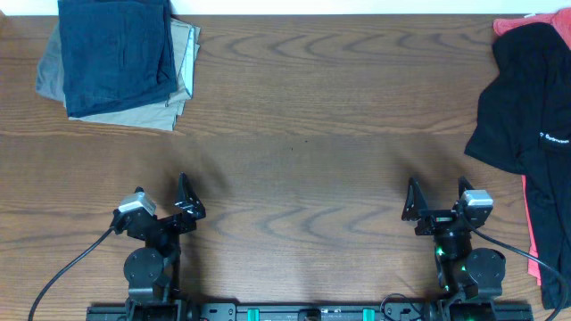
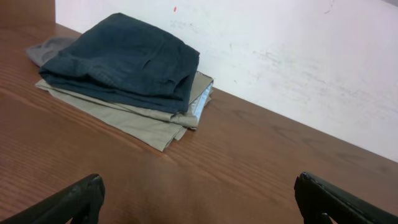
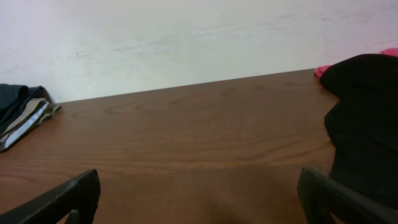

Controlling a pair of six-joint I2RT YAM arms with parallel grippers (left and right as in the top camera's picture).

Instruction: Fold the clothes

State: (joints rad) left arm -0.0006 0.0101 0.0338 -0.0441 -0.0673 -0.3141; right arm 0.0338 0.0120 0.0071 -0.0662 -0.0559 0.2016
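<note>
Wood-grain table (image 1: 294, 116), black shirt (image 1: 522, 107) crumpled along its right edge, long axis front-to-back, ahead-right of the right gripper (image 1: 437, 192), well apart from the left gripper (image 1: 162, 198); both gape wide, holding nothing.

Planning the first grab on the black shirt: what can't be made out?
In the overhead view:
Black shirt: right frame edge cuts it; collar unseen.
Its white logo: too small to read.
Coral-red garment: mostly hidden under the shirt.
Folded stack: top edge crops it; garment count unclear.

overhead straight down on table (image 1: 294, 116), both wrist views low across it, facing wall (image 3: 186, 31)
</note>
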